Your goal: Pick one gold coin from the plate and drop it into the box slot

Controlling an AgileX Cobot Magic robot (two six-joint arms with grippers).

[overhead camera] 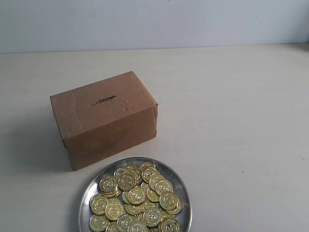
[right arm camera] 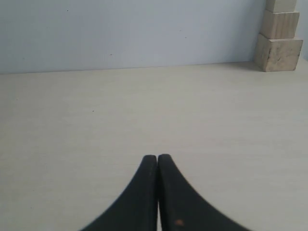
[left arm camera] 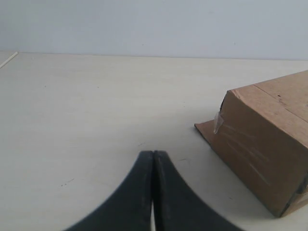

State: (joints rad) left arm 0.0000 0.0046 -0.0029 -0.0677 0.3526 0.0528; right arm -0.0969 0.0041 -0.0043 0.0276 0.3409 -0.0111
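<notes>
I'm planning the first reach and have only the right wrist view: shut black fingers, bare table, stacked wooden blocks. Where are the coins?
Observer: The gold coins are heaped on a round shiny silver metal plate at the exterior view's bottom edge, left of centre.
Operator: And where do they go?
Observer: Into the short dark slot on the top face of the plain brown rectangular cardboard box, just beyond the plate.
Operator: Is the other arm busy?
Observer: No, the left gripper is shut, holding nothing.

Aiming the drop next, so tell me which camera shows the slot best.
The exterior view: the slot shows as a dark slit on the top of the box. The left wrist view shows only one end of the box, no clear slot. The right wrist view shows neither.
</notes>
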